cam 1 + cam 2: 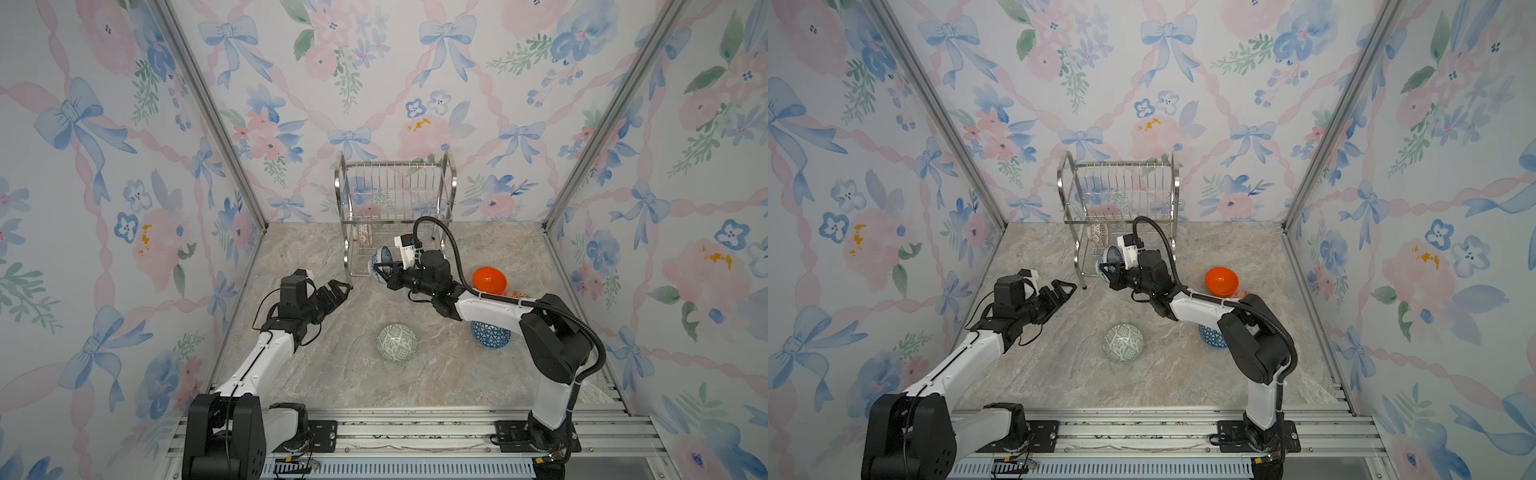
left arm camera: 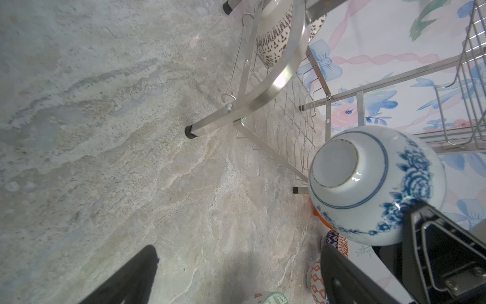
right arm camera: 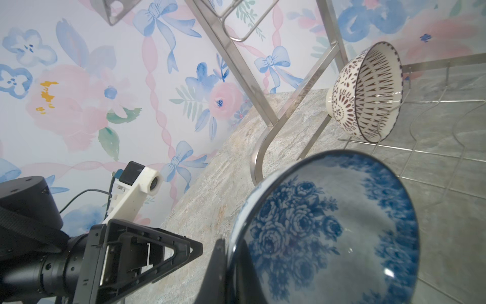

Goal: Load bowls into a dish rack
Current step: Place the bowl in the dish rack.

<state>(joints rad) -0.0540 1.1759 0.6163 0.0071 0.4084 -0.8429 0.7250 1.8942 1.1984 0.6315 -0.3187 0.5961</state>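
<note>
While the right jaws are shut tight on the rim of the blue floral bowl, one finger inside and one outside, the bowl hangs tipped on its side just in front of the lower tier of the dish rack. Its unglazed foot ring is turned toward the left arm. Outside it is glossy white with blue roses and a thin blue ring; inside it is white with blue roses. The rack is shiny steel wire with flat arched side frames and black-capped legs. A white bowl with dark lattice stands on edge in the wavy wires of its lower tier. On the veined, stone-look surface rest a green-grey patterned bowl, a blue bowl with white triangles, a plain glossy orange bowl and, mostly hidden by the right arm, a red-orange patterned bowl. The left jaws stand wide apart, holding nothing, near the rack's front leg on that side.
</note>
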